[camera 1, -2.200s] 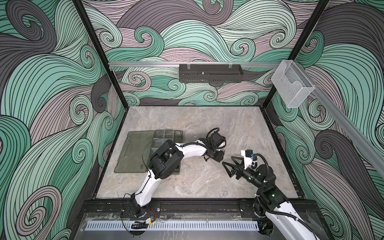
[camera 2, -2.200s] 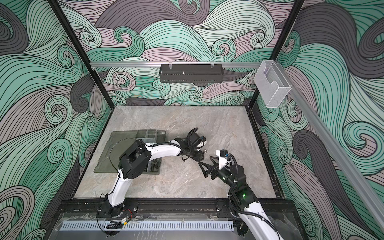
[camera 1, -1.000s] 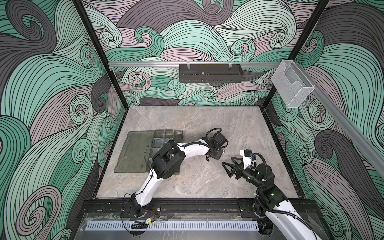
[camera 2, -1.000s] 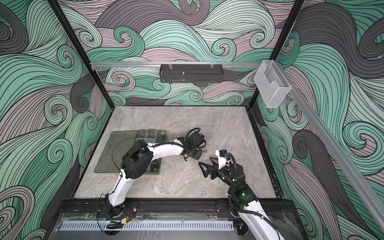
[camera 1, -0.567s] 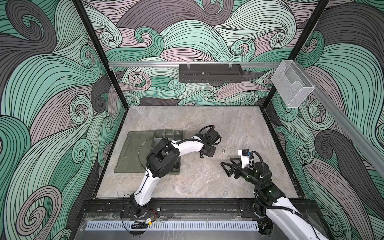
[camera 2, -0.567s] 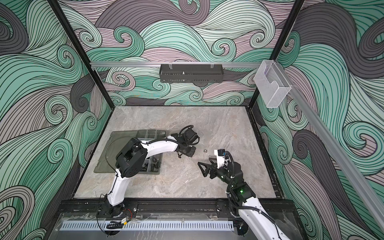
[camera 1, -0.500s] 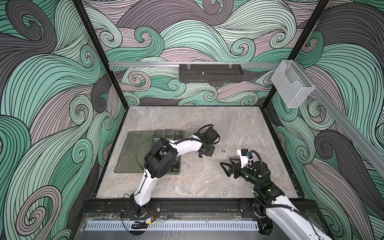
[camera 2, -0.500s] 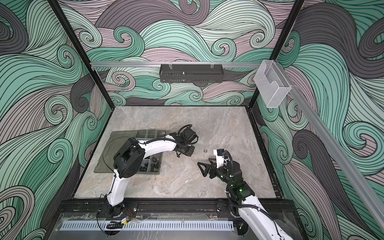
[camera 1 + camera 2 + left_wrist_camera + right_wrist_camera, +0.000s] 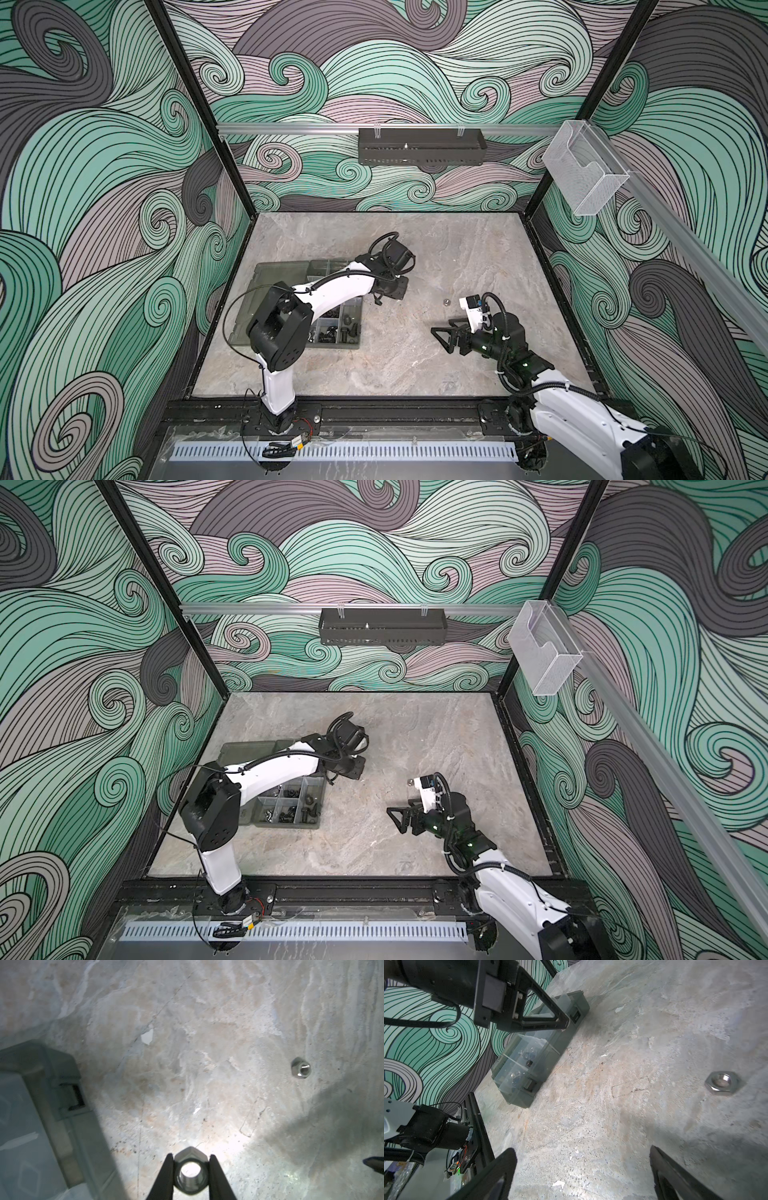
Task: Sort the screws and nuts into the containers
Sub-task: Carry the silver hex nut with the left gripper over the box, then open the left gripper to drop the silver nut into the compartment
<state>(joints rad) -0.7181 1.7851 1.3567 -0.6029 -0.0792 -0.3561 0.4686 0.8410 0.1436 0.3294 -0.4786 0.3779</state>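
My left gripper (image 9: 191,1159) is shut on a silver hex nut (image 9: 190,1171), which sits flat between the two black fingers. In both top views this gripper (image 9: 388,291) (image 9: 349,769) hangs just right of the grey-green organizer box (image 9: 328,265) (image 9: 286,746). The box's front containers (image 9: 336,328) (image 9: 291,806) hold small dark screws and nuts. A second silver nut (image 9: 446,301) (image 9: 410,782) (image 9: 300,1068) (image 9: 721,1083) lies loose on the table. My right gripper (image 9: 441,340) (image 9: 398,818) (image 9: 581,1167) stands open and holds nothing, nearer the front than that nut.
The box's open lid (image 9: 270,291) lies flat on its left. A black perforated tray (image 9: 420,146) hangs on the back wall. A white wire-mesh holder (image 9: 584,174) hangs on the right rail. The stone tabletop (image 9: 395,241) stretches behind and between the arms.
My left gripper has swung left, away from the right gripper and towards the box, with the nut in it. The loose nut on the table now shows. The right gripper has drawn back slightly.
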